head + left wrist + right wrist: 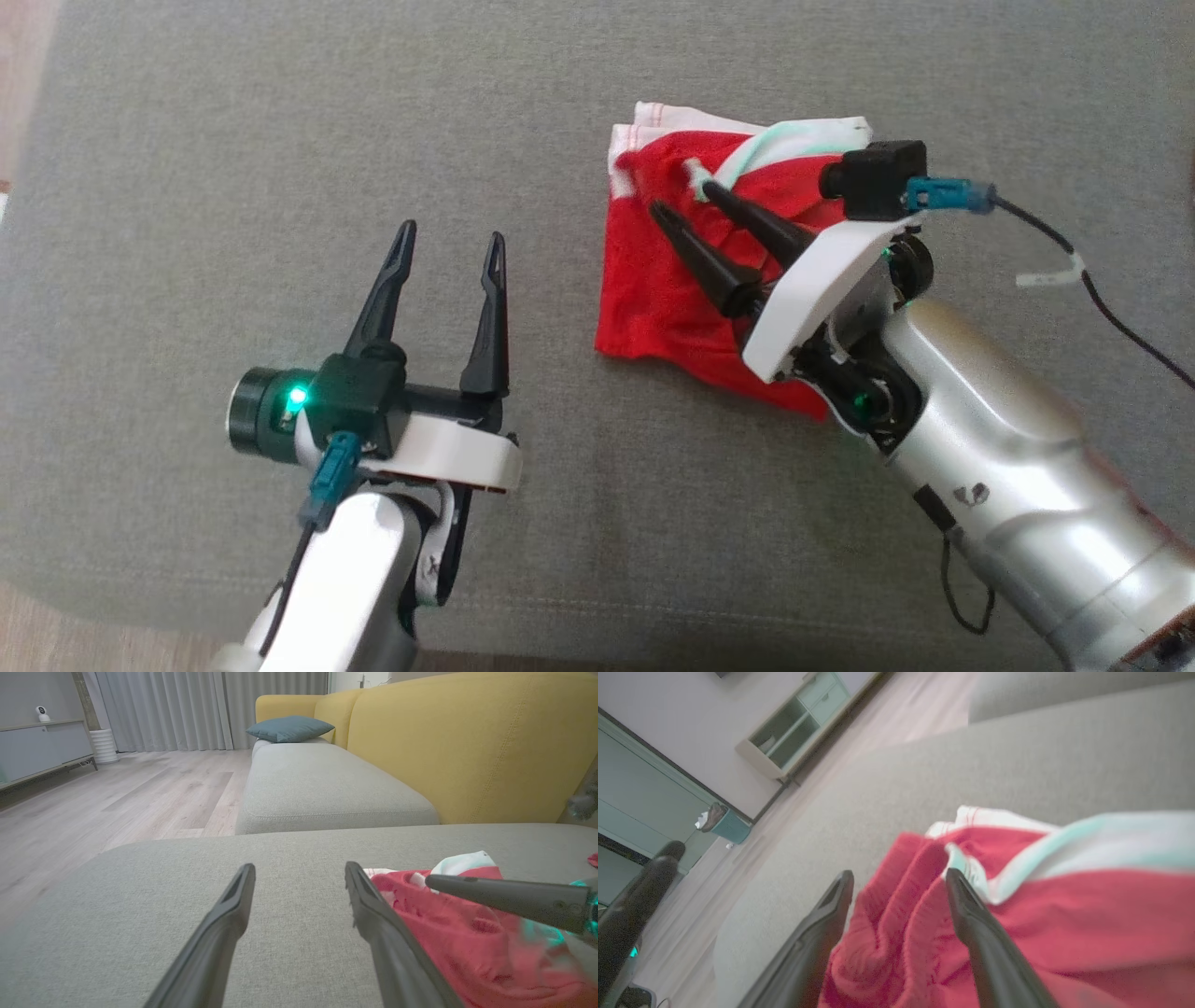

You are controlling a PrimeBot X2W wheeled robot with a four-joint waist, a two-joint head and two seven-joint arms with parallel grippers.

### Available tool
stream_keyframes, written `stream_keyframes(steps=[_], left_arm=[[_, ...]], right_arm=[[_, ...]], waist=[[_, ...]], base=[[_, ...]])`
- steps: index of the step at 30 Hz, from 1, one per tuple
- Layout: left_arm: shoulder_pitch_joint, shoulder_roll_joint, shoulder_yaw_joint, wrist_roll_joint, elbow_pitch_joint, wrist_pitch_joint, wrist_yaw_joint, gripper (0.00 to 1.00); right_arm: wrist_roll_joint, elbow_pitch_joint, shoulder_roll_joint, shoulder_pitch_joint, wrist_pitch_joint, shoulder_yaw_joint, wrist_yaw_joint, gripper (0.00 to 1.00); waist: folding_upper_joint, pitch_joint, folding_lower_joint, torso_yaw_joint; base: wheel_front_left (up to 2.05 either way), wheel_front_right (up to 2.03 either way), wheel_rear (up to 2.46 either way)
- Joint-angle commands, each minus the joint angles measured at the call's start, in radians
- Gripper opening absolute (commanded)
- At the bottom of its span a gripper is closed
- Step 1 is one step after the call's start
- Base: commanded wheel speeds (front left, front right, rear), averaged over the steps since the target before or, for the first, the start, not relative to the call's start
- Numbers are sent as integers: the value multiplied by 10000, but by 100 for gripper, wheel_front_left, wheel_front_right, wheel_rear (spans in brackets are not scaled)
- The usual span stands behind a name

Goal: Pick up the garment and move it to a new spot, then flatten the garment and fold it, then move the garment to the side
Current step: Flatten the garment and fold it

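Lying folded right of centre on the grey cushion (280, 140), the red garment (672, 299) sits beneath the spread right tool (681, 197); the spread left tool (453, 233) overlooks bare fabric, a yellow sofa back (467, 742) beyond.

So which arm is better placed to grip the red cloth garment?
Right. The right gripper hangs open over the red garment; the left gripper is open over grey fabric cushion beside it.

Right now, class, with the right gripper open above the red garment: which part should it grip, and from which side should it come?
Probably the raised red fold of the garment. It stands up off the cushion between the spread fingers of the right gripper, so coming down from above and closing should pinch it; flatter parts give less to grab.
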Motion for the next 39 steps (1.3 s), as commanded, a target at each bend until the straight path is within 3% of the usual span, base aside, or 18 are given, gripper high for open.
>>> stream_keyframes(steps=[1, 8, 14, 19, 24, 31, 39], left_arm=[[-285, 87, 427, -53, -313, -118, 17, 100], [-210, 161, 545, 14, -374, -120, 41, 100], [-72, 377, 740, 52, -447, -121, 121, 100], [168, 662, 981, 46, -526, -118, 269, 100], [526, 978, 1197, 27, -643, 4, 439, 100], [1097, 1313, 1296, -16, -792, 176, 553, 100], [1712, 1512, 1242, -87, -791, 312, 604, 100]], right_arm=[[-253, -432, 134, -227, -515, 105, -7, 100], [-2142, -876, -545, 76, -3178, 169, -7, 100], [-3167, -1411, -1232, 1342, -3970, -1671, -7, 100], [-4019, -2235, -1317, 3065, -4070, -3887, -7, 100], [-4903, -3317, -948, 4661, -3973, -5541, -7, 100], [-6010, -4955, -277, 6132, -3130, -6612, -7, 100], [-6862, -6121, 223, 7173, -2254, -7120, -7, 100]], waist=[[-1, -19, 0, -93], [-1, -153, 0, -486], [-1, -268, 0, -862], [-1, -422, 0, -1201], [-1, -658, 0, -1528], [-1, -1138, 0, -1763], [-1, -1835, 0, -1744]], base=[[0, 0, 0], [0, 0, 0], [0, 0, 0], [0, 0, 0], [0, 0, 0], [0, 0, 0], [0, 0, 0]])
